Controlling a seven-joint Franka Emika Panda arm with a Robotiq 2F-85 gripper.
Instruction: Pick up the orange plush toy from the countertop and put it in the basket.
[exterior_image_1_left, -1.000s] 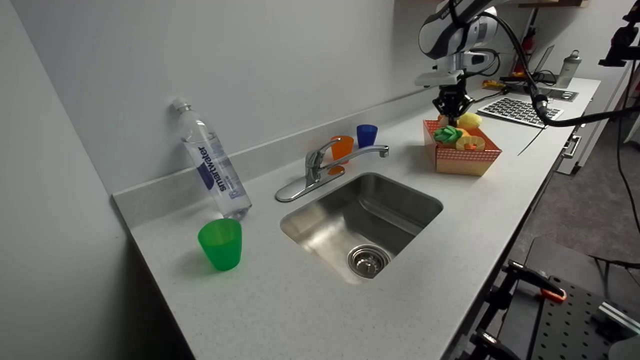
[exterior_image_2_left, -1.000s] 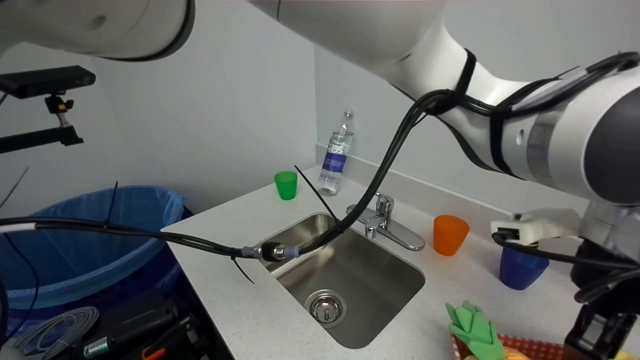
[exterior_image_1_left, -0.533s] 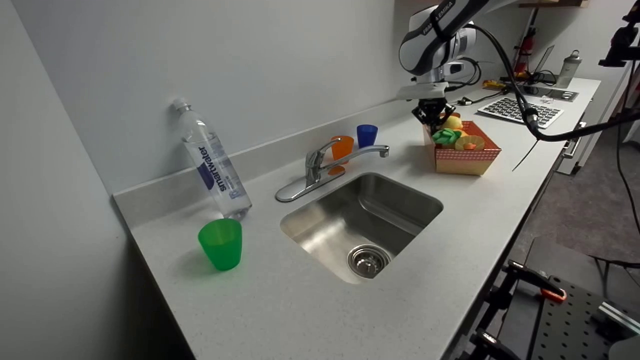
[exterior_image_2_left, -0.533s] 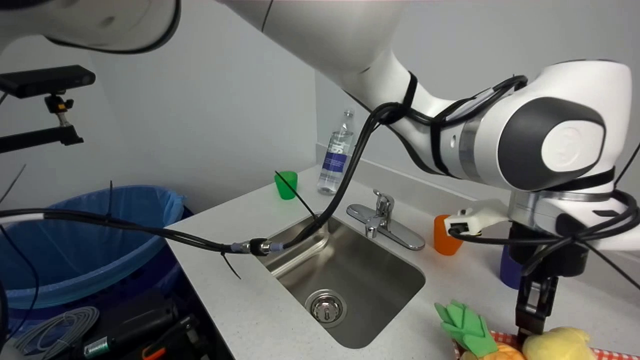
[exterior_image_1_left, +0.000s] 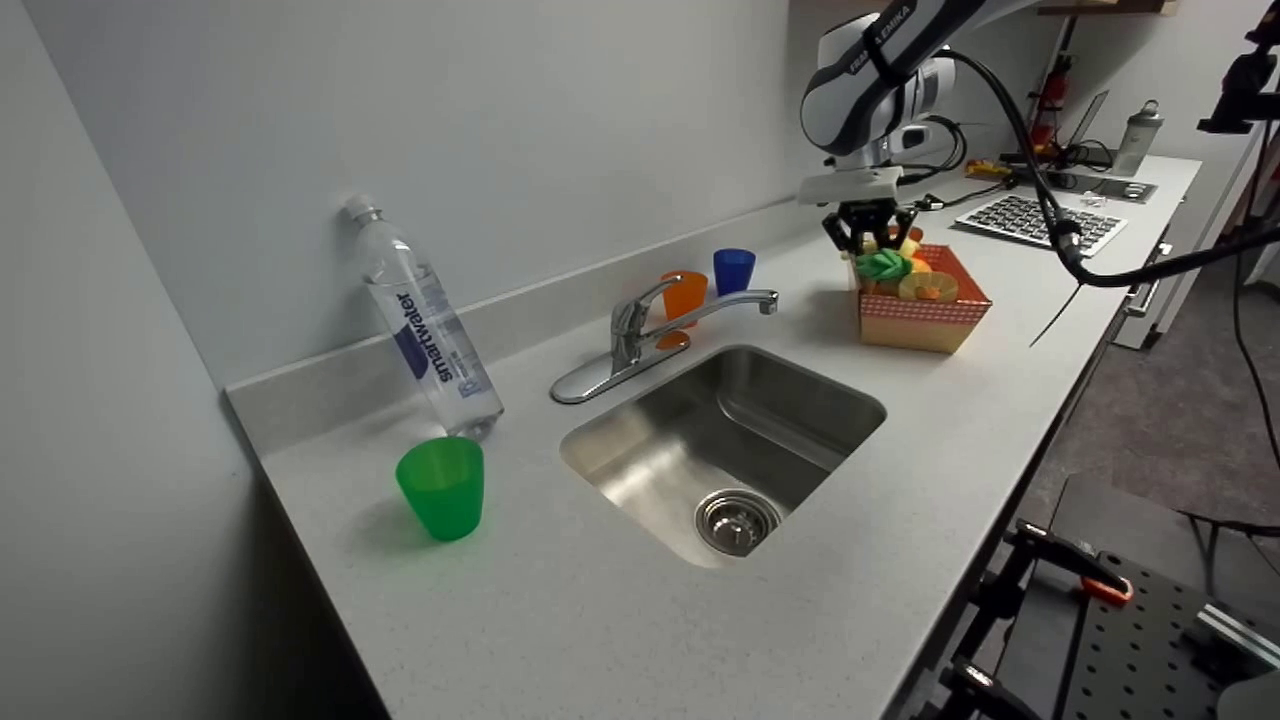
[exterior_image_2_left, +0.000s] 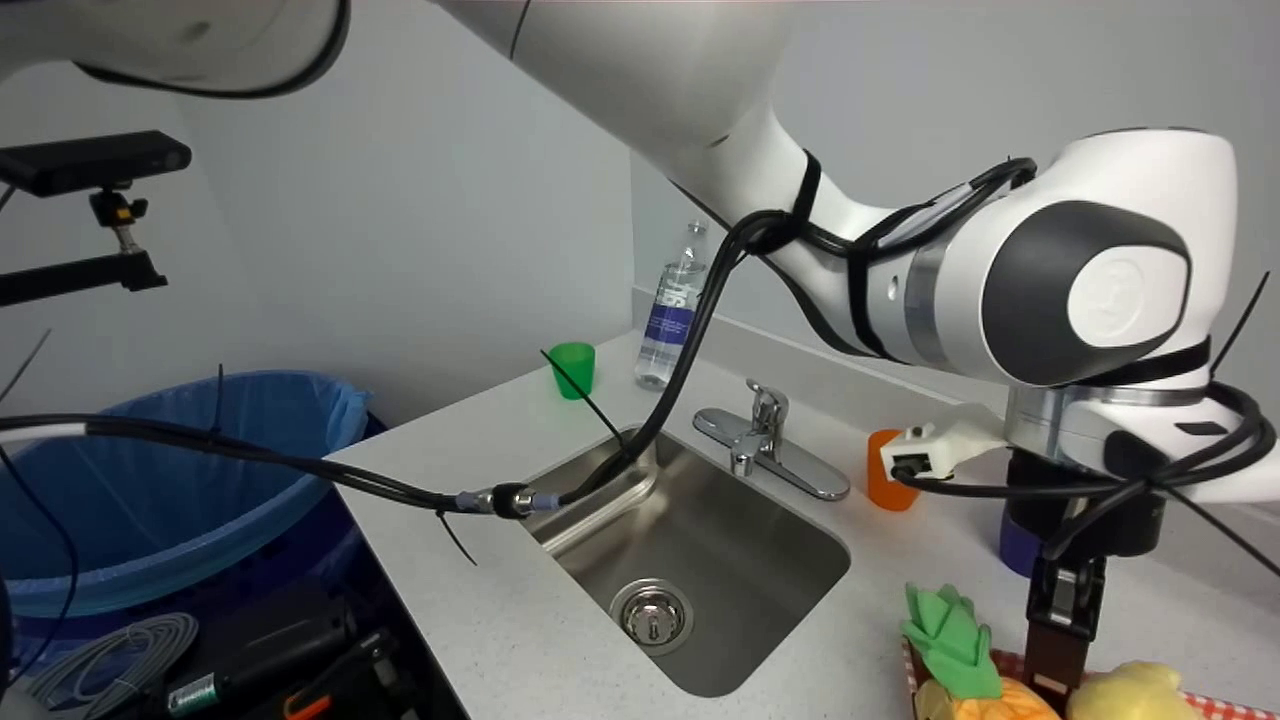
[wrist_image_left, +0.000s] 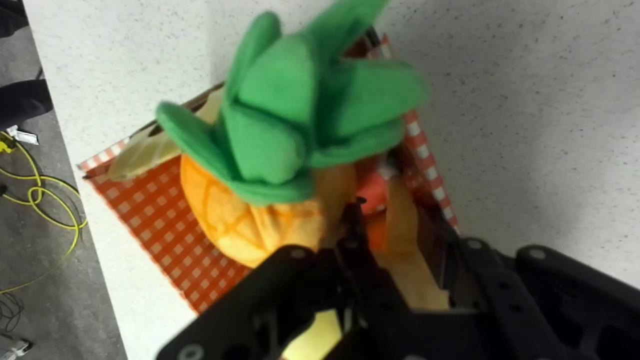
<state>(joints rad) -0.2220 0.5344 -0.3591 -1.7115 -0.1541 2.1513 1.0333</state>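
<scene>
The orange-tan basket (exterior_image_1_left: 915, 332) with red checked lining stands on the counter beyond the sink; its lining also shows in the wrist view (wrist_image_left: 145, 205). The orange plush toy (wrist_image_left: 240, 215), shaped like a pineapple with green leaves, lies in the basket; its body also shows in an exterior view (exterior_image_2_left: 1000, 700). My gripper (wrist_image_left: 400, 225) is low over the basket's wall-side edge, fingers apart. One finger is beside the orange toy, the other near the checked rim. Red, orange and tan patches show between the fingers; I cannot tell what they are. No grip is visible.
A yellow plush (exterior_image_2_left: 1130, 690) and a tan ring-shaped piece (exterior_image_1_left: 928, 288) are in the basket. An orange cup (exterior_image_1_left: 685, 295) and blue cup (exterior_image_1_left: 733, 272) stand near the wall. The faucet (exterior_image_1_left: 630, 335), sink (exterior_image_1_left: 800, 395), bottle (exterior_image_1_left: 425, 325) and green cup (exterior_image_1_left: 440, 490) are farther off.
The arm has moved sideways to the basket's wall-side edge and lower. The fingers look wider apart. The basket has shifted slightly and the green leaves have shifted with it.
</scene>
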